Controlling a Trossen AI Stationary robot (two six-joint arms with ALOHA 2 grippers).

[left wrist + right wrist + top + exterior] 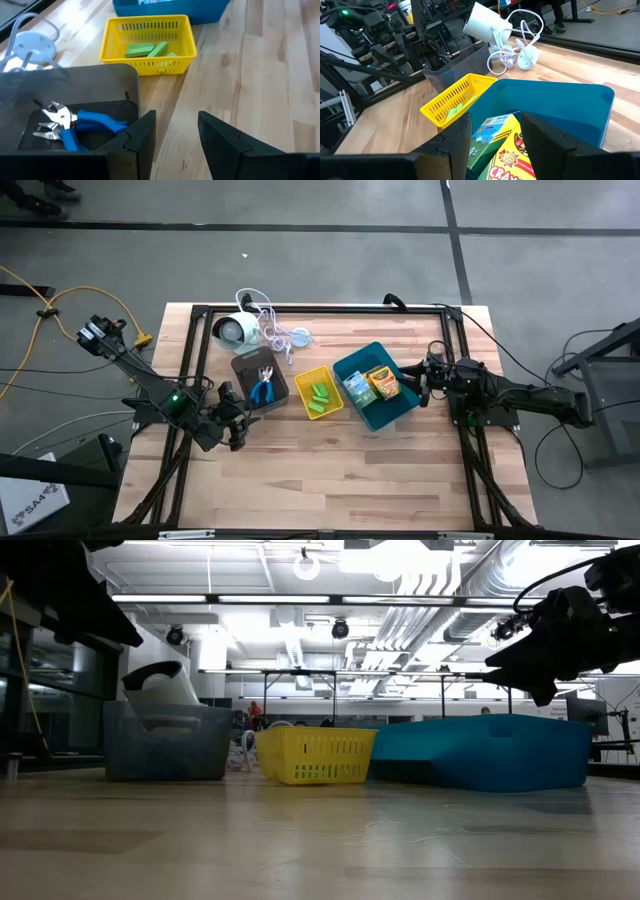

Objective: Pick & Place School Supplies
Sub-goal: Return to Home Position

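Note:
The school supplies lie sorted in three trays across the middle of the table. Blue-handled pliers rest in the grey tray. Green blocks lie in the yellow tray. A green box and a yellow-orange box lie flat in the blue tray. My left gripper hovers open over bare wood beside the grey tray's near corner. My right gripper stands open at the blue tray's right rim, pointing toward the boxes.
A white round device with a coiled white cord sits behind the grey tray near the far edge. A black frame runs around the table. The near half of the wooden table is bare.

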